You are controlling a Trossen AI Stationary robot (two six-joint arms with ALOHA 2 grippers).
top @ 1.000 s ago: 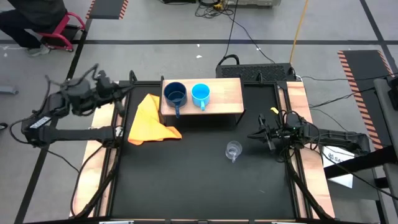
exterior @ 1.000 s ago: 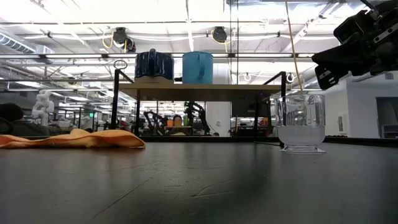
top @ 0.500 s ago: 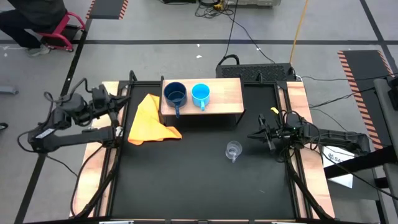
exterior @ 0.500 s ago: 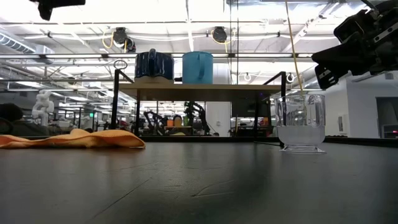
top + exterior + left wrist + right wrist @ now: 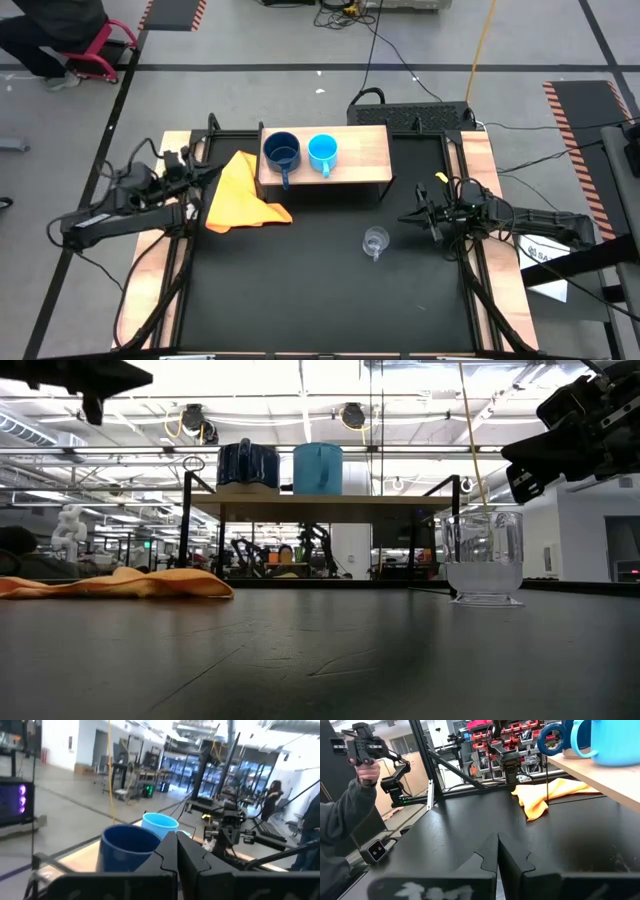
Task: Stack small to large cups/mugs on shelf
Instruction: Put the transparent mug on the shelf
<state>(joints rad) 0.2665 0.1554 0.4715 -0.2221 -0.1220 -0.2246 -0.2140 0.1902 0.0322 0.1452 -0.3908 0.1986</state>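
On the light-wood shelf (image 5: 350, 150) stand the dark blue mug (image 5: 282, 152) and the light blue mug (image 5: 322, 152) side by side, both upright on their bases. The clear glass cup (image 5: 375, 241) stands upright on the black tabletop, nearer than the shelf. My left gripper (image 5: 206, 172) is shut and empty at the table's left rail, beside the orange cloth and pointing level toward the mugs (image 5: 127, 847). My right gripper (image 5: 408, 217) is shut and empty by the right rail, a little to the right of the glass cup (image 5: 485, 557).
A yellow-orange cloth (image 5: 243, 190) lies crumpled on the table, left of the shelf. Wooden rails (image 5: 480, 170) run along both sides of the table. In the right wrist view, a person (image 5: 350, 810) stands beyond the table holding a device.
My left gripper has come down at the table's left side and rolled a little; it now shows at the top left of the low view. It stays shut. The mugs, the glass cup and my right arm have kept still.
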